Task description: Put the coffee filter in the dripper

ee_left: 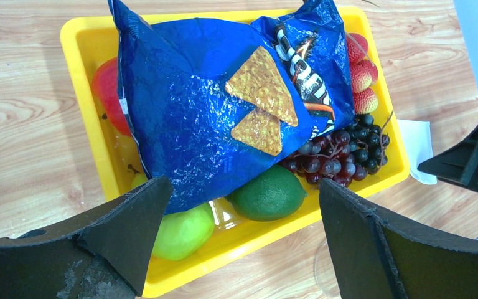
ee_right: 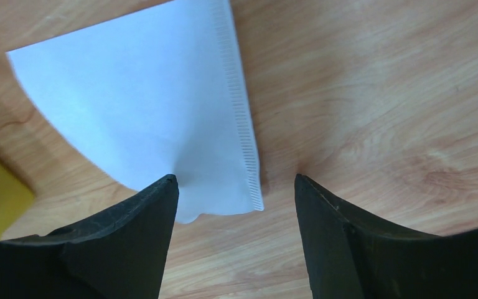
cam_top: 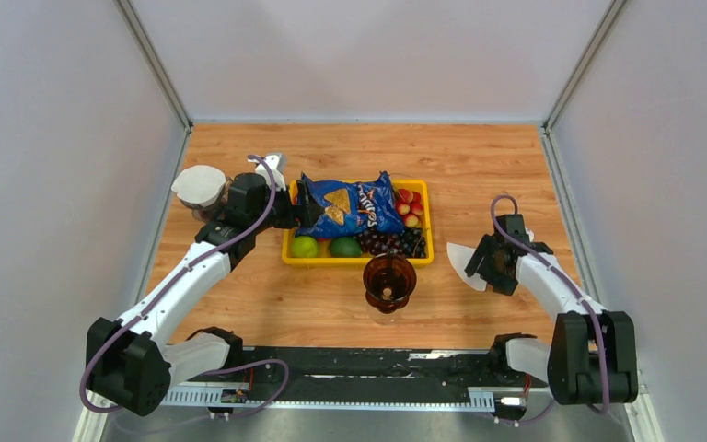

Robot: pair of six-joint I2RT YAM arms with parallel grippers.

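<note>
While both arms reach out over the wood table [cam_top: 479, 166], neither one grips anything. Yellow tray [ee_left: 81, 37] sits mid-table, packed full. Blue chip bag [ee_left: 193, 106] lies across most of it. A lime [ee_left: 267, 193], a paler green fruit [ee_left: 183, 232], dark grapes [ee_left: 339, 152] and red fruits [ee_left: 361, 75] show round the bag's edges. Left gripper [ee_left: 243, 187] hangs over the tray's left end, jaws wide with nothing between them, pointed at the bag and green fruit. Amber dripper [cam_top: 388, 281] stands upright on the table just in front of the tray's near edge. Filter [ee_right: 143, 99] lies flat on the wood right of the tray, well apart from the dripper. It is white and fan-shaped, with a crimped seam along one side. Right gripper [ee_right: 235, 179] sits low over the filter's pointed end, jaws part open. One fingertip [ee_right: 152, 208] overlaps the paper's edge, the other is over bare wood. Whether it touches the paper: cannot tell. White round thing [cam_top: 198, 184] sits far left beside the left wrist, unclear what.
</note>
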